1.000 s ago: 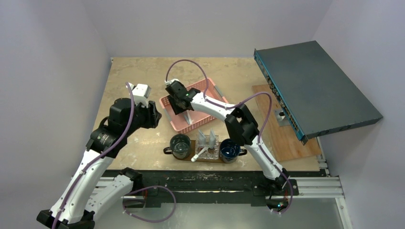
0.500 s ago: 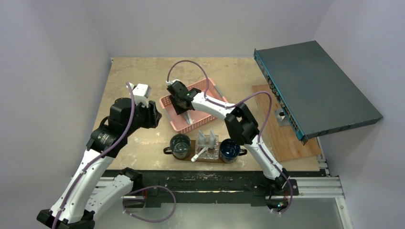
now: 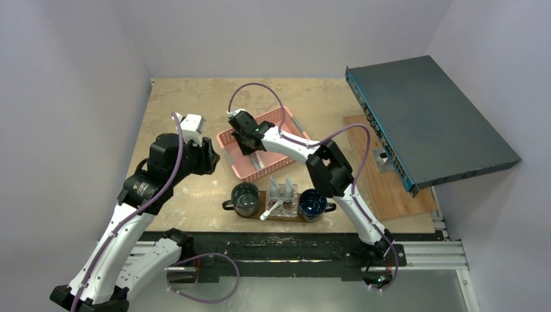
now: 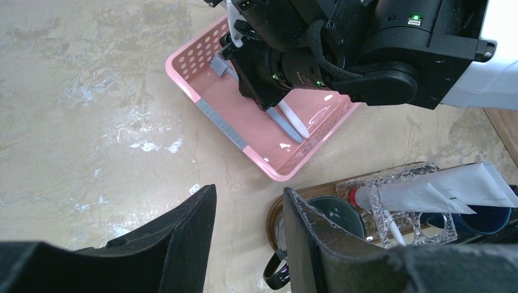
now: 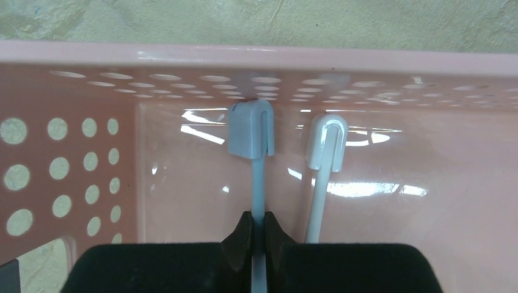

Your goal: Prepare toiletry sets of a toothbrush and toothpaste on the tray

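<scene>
Nearest the arm bases, the tray: dark brown, oval, carrying a dark mug at its left end, a blue mug at its right end, and one clear glass holder between the two. Counted from above in that holder: two pale tubes propped upright, plus one leaning toothbrush, white, poking out toward the near edge. Shown only by the left wrist camera: a red cap at the holder end of a tube, with any print too small to read. Next out, the left gripper, hanging above bare table near the basket's left corner, jaws apart with nothing between. Beyond it, one pink basket with round holes in its walls, and the right gripper reaching down inside. Hidden from above by that arm, yet plain in the right wrist view: two toothbrushes side by side on the basket floor, capped heads near the far wall. Grips, pads closed, the handle of the blue-grey toothbrush; just beside it on the right, ungripped, the white toothbrush. Farthest right, one pale rectangular board and, tilted over it, one dark grey flat box with a blue front edge.
</scene>
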Controlling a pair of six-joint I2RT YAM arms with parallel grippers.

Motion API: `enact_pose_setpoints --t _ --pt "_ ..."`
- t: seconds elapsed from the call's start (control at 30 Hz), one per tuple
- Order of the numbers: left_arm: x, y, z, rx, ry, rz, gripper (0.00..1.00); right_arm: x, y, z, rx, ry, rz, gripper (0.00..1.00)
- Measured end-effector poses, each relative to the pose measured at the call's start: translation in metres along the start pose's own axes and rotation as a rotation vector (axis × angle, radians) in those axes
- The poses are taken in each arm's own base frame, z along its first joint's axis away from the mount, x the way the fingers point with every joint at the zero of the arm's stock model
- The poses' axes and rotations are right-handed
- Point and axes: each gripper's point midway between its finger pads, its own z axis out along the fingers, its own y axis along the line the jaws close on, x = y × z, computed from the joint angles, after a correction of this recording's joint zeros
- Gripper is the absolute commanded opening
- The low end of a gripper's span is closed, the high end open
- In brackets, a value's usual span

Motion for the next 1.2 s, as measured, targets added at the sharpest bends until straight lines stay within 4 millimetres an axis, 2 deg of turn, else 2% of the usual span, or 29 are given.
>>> enact_pose_setpoints --t 0.27,0.47,0.57,0.83,1.0,1.2 --pt "0.000 0.000 0.000 0.000 -0.001 0.000 0.43 0.003 -0.002 -0.007 -0.003 -0.008 0.005 0.00" --pt "-0.001 0.000 -0.001 0.001 -0.004 0.000 0.43 0.001 -0.005 -0.029 -0.006 -0.026 0.023 0.00" --pt "-0.001 0.000 -0.002 0.002 -0.008 0.000 0.43 -0.014 -0.006 -0.051 -0.018 -0.077 0.044 0.00" --pt "-0.002 -0.002 -0.004 0.010 -0.015 -0.001 0.43 -0.068 -0.006 -0.118 -0.064 -0.290 0.138 0.00" --pt "0.000 -0.008 -0.005 0.049 -0.010 -0.001 0.44 -0.078 -0.011 -0.149 -0.083 -0.371 0.204 0.00" --pt "-0.006 -0.026 -0.011 0.148 -0.039 0.000 0.47 -0.086 -0.013 -0.184 -0.130 -0.451 0.296 0.00"
